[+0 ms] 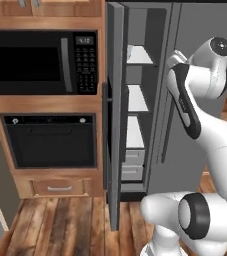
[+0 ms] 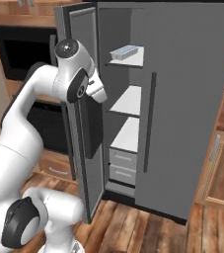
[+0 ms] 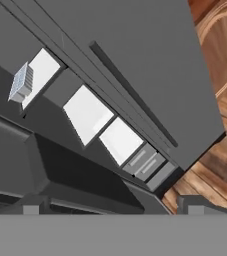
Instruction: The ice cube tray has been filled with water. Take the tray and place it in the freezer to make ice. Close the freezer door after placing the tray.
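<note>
The ice cube tray (image 2: 125,51) lies on the top white shelf (image 2: 131,60) inside the freezer (image 2: 128,106), in the upper middle of the right base view; in the hand view it sits at the upper left, on the left end of the same shelf. Its cells are too small to show the water clearly. The freezer door (image 2: 81,113) stands open, swung out toward the left of the right base view, edge-on in the centre of the left base view. The gripper (image 3: 110,202) is spread wide and holds nothing; its two dark tips rise at the bottom of the hand view, well apart from the tray. Two more shelves and grey drawers (image 2: 122,167) sit below.
</note>
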